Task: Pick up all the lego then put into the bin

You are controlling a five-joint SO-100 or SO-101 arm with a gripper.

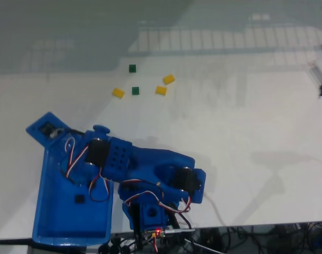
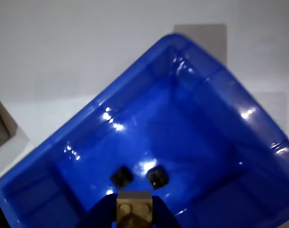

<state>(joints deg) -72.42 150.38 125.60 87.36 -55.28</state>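
Fixed view: white table bears scattered lego; pincer grips a tan brick over the bin.

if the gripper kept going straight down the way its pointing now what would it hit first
Most likely the floor of the blue bin. In the wrist view the gripper, holding a tan lego, points into the bin, with two black legos just ahead on the floor. Depth is unclear, so it might touch those first.

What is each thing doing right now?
end effector: shut on the tan lego, over the bin
tan lego: held, not dropped yet
bin: holds two black legos
black legos: lying on the bin's floor
yellow legos: three, loose on the table
green legos: two, loose on the table
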